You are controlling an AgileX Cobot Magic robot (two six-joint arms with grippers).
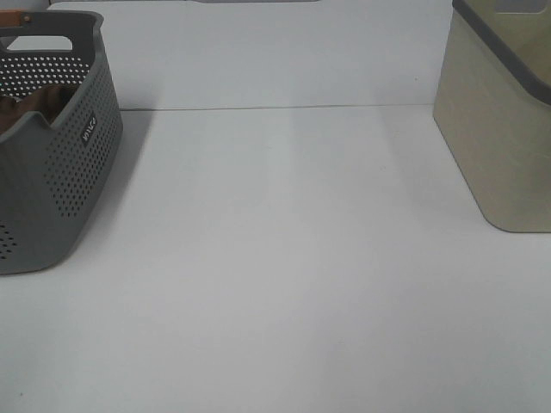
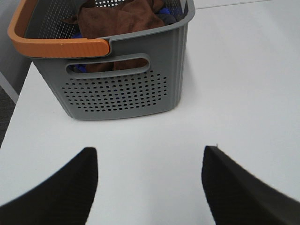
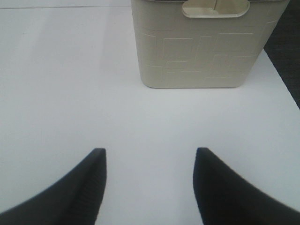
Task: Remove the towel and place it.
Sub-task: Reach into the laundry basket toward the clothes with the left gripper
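The dark reddish-brown towel [image 2: 119,21] lies bunched inside the grey perforated basket [image 2: 122,89], which has an orange handle [image 2: 56,47]. A bit of blue cloth [image 2: 164,11] shows beside it. In the exterior high view the basket [image 1: 60,172] stands at the far left with a sliver of the towel [image 1: 39,99] visible inside. My left gripper [image 2: 150,159] is open and empty over the white table, a short way in front of the basket. My right gripper [image 3: 150,159] is open and empty, facing the beige bin. Neither gripper shows in the exterior high view.
A beige bin [image 1: 504,120] with a grey rim stands at the far right; it also shows in the right wrist view [image 3: 206,44]. The white table [image 1: 275,258] spans between basket and bin. The table's edge and dark floor show beside the basket [image 2: 7,98].
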